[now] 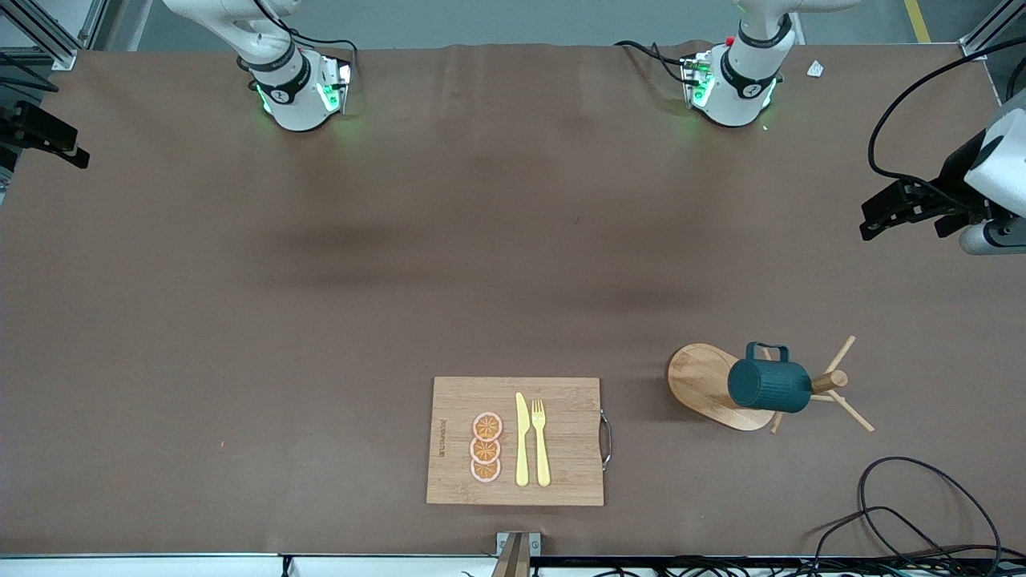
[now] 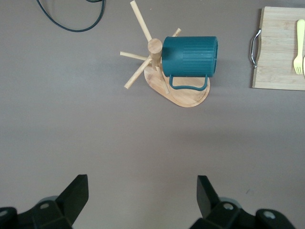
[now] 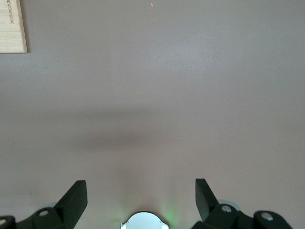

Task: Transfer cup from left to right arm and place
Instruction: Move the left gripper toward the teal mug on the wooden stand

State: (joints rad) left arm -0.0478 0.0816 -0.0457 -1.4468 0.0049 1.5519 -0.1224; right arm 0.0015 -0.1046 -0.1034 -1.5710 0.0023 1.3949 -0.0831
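Note:
The cup [image 1: 769,385], a dark teal ribbed mug, hangs on its side on a peg of the wooden peg rack [image 1: 697,381], toward the left arm's end of the table. The left wrist view shows the cup [image 2: 190,56] on the rack [image 2: 188,98] with its loop handle over the rack's base. My left gripper [image 2: 143,191] is open and empty, up over bare table, well apart from the rack. My right gripper [image 3: 141,193] is open and empty, high over bare table by the right arm's base [image 3: 143,220].
A wooden cutting board [image 1: 457,401] lies near the front camera's edge, with a yellow knife [image 1: 522,439], a yellow fork [image 1: 541,441] and orange slices [image 1: 486,447] on it. Black cables [image 1: 922,513] lie at the corner near the rack. A brown cloth covers the table.

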